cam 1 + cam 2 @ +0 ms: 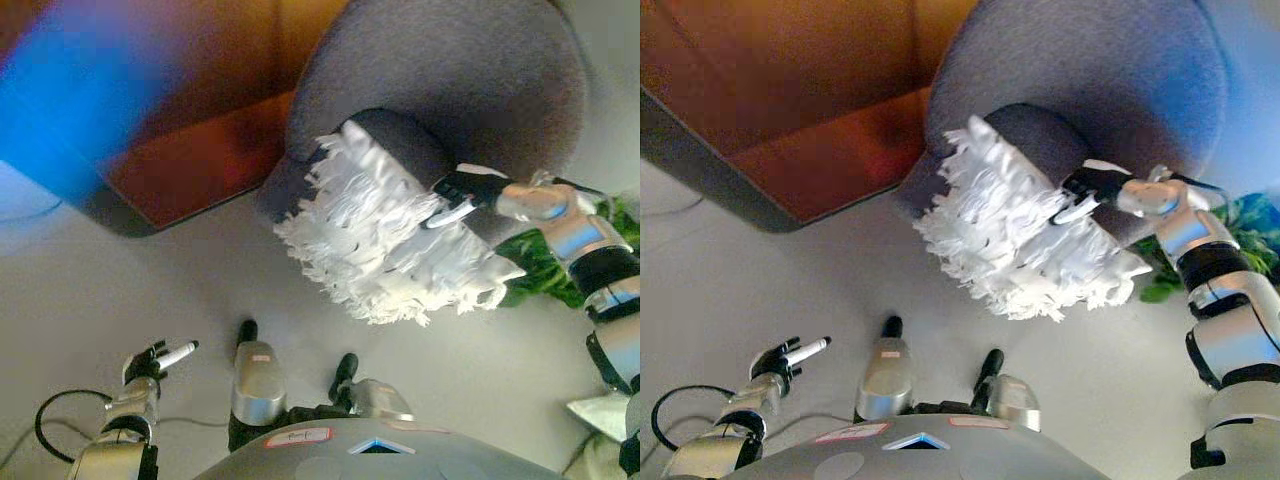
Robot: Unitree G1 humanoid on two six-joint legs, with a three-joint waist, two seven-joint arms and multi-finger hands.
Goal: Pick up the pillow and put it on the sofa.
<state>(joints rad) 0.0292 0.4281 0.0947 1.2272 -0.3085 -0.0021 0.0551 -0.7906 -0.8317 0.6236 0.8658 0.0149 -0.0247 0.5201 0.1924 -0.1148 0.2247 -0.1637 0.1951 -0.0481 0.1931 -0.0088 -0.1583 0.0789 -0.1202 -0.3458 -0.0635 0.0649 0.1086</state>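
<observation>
The white shaggy pillow hangs from the right hand at the front edge of the grey sofa, with its fringed lower edge hanging down past the sofa's front toward the floor. The right hand reaches in from the sofa's right side and rests on the pillow's upper edge, its dark fingers curled into the fringe with a white tip showing, so it appears to be holding the pillow in a pinch. The left hand hangs well away from the sofa, low over the floor, its fingers loosely extended and holding nothing. A brown wooden cabinet stands just beside the sofa on its left, and a green plant shows close to the sofa's right, behind the right arm. I judge this to be the placing step, nearly finished: the pillow is at the sofa but still held in the air. The next move probably calls for lowering it well onto the seat so it cannot slide off, then uncurling the fingers clear of the fringe
</observation>
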